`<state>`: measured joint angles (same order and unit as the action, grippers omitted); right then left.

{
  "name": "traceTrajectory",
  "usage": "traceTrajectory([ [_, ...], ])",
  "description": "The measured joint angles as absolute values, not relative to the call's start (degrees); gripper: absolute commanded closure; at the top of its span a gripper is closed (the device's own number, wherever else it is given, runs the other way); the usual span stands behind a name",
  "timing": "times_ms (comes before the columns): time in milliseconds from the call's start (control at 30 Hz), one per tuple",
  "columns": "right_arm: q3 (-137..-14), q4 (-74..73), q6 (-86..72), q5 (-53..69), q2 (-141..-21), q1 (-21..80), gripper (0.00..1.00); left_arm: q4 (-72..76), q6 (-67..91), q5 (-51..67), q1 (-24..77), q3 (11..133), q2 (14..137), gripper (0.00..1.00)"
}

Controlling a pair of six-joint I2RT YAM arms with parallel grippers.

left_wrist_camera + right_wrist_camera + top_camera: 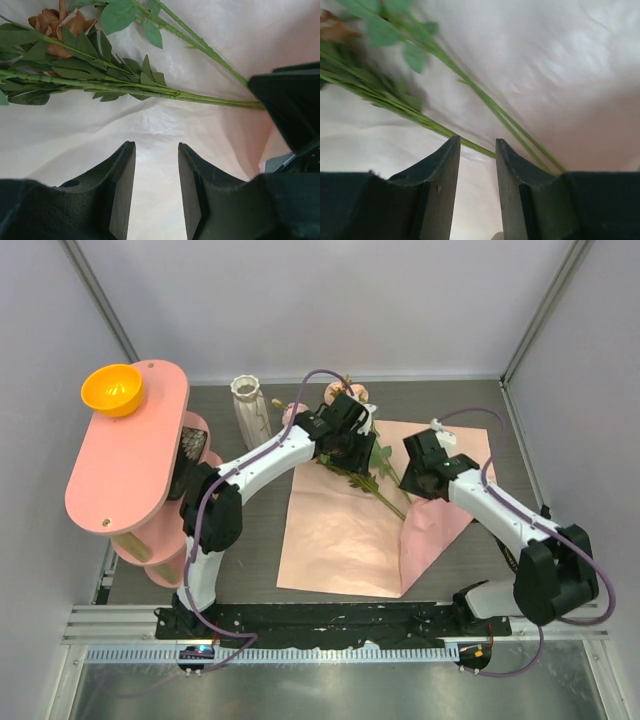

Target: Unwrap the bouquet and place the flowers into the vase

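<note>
The salmon-pink paper [340, 540] lies on the table with its lower right corner folded over, and the flowers [377, 487] lie loose across its upper part. The white ribbed vase [250, 408] stands upright to the left of the sheet. My left gripper [348, 445] hovers over the leafy part of the stems. In the left wrist view it [156, 145] is open with only paper [150, 125] between the fingers, and the green stems [200, 96] and a brownish bloom [60, 25] lie just ahead. My right gripper [477, 141] is open over the paper [555, 60], its tips just short of the stems [485, 100].
A pink two-tier shelf [125, 465] stands at the left with an orange bowl [112, 388] on top. The right gripper's black body [290, 102] shows at the right edge of the left wrist view. The sheet's lower right corner is folded over [430, 530].
</note>
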<state>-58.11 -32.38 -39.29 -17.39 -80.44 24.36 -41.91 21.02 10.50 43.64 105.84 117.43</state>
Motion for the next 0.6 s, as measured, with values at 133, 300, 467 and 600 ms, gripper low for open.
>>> traceTrajectory([
  [133, -51.62, -42.87, -40.97, -18.37, -69.71, 20.36, 0.58, -41.87, 21.02, 10.28, 43.64, 105.84, 117.43, 0.56],
  [300, -49.45, -54.85, -44.53, -17.65, -51.11, 14.20, 0.59, -41.45, 21.10, 10.35, 43.64, 105.80, 117.08, 0.56],
  [467, -48.01, -62.57, -48.01, -14.90, -45.80, 10.04, 0.56, -41.36, 21.30, 10.66, 43.64, 105.80, 115.81, 0.54],
  [600, -47.64, -59.59, -44.12, -12.36, -47.90, 9.89, 0.42, -40.51, 22.00, 11.68, 43.64, 105.36, 113.97, 0.45],
])
